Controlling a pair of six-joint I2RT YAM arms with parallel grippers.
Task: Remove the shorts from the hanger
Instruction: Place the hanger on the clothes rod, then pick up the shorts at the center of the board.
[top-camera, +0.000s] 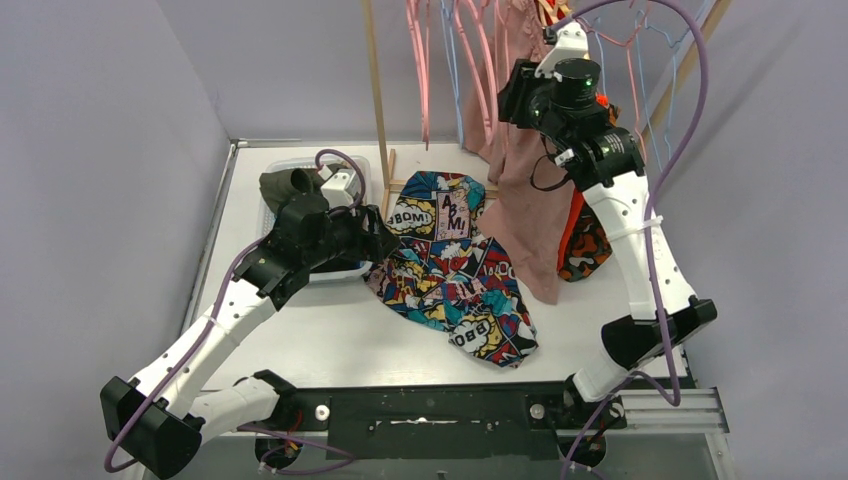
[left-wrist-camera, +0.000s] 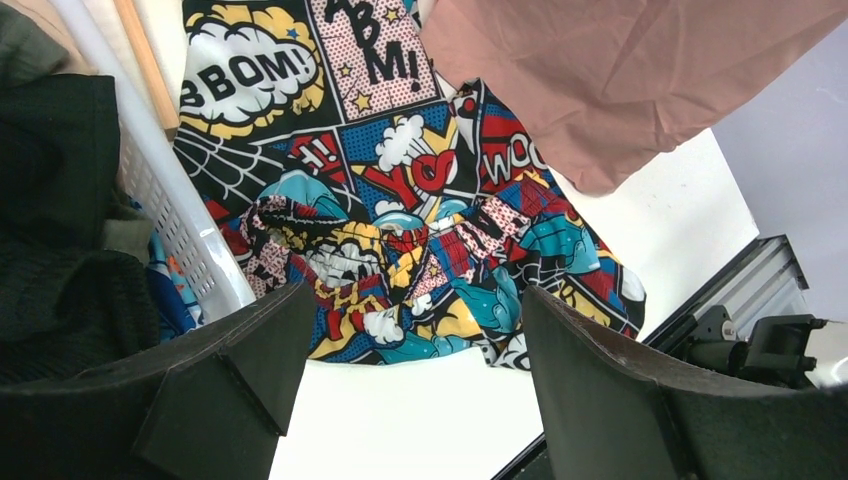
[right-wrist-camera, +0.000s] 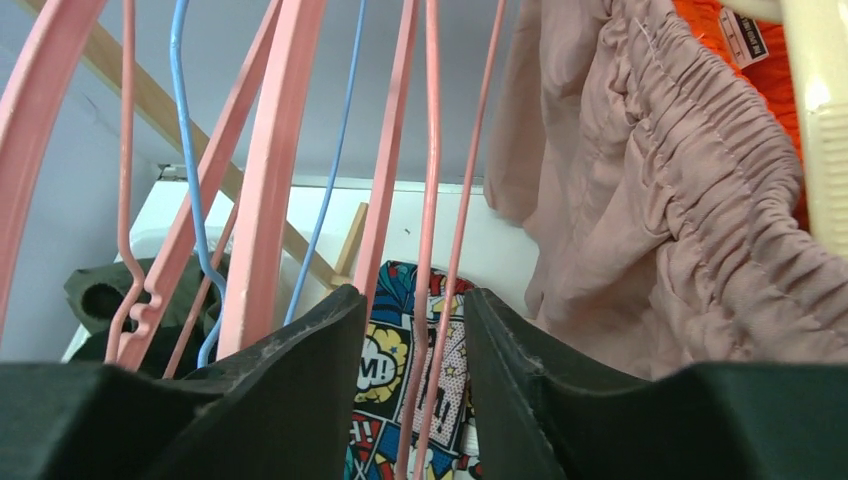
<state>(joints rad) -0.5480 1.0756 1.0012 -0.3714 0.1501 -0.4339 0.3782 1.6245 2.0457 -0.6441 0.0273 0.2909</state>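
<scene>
The dusty pink shorts (top-camera: 525, 200) hang at the back right, limp and light, likely to slide and sag, so I'd pinch the gathered waistband (right-wrist-camera: 700, 150), the firmest part. The right gripper (right-wrist-camera: 412, 300) sits among the pink hangers (right-wrist-camera: 270, 150) beside them, fingers slightly apart and holding nothing, while the left gripper (left-wrist-camera: 415, 300) hovers spread wide and empty over the comic-print shorts (left-wrist-camera: 400, 190) crumpled on the white table (top-camera: 330, 340). 1 white basket (left-wrist-camera: 170, 200) of clothes stands at the left, with plain grey walls (top-camera: 100, 150) close around.

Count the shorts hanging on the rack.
2: dusty pink shorts in front, orange-black patterned shorts behind them on the right. More may be hidden behind these.
</scene>
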